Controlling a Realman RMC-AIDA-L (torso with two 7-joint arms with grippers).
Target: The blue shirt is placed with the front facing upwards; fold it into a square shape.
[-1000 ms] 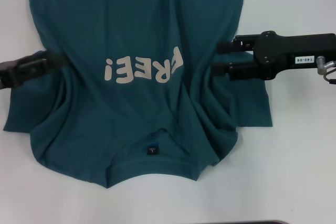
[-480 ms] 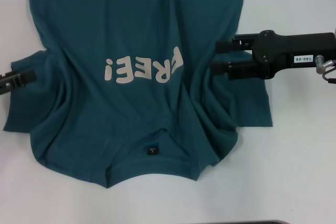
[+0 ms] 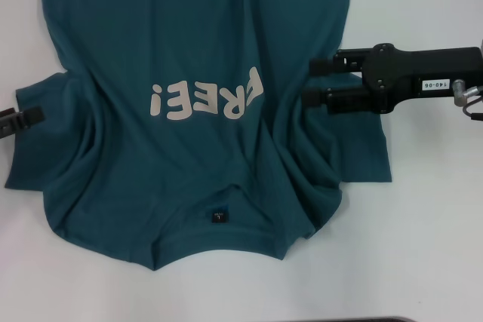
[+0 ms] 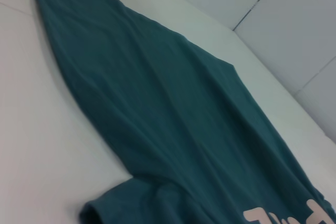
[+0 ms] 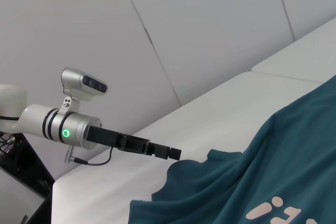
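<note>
I see the blue shirt (image 3: 196, 111) lying flat on the white table (image 3: 423, 246), front up, with its neck toward the robot. My right gripper (image 3: 313, 82) sits over the shirt's edge by the sleeve, its two fingers apart, one above the other. My left gripper (image 3: 34, 115) is just off the shirt's other sleeve; I can't tell if it is open.

The blue shirt (image 3: 196, 73) runs off the head view's top edge, its hem apparently unseen.
</note>
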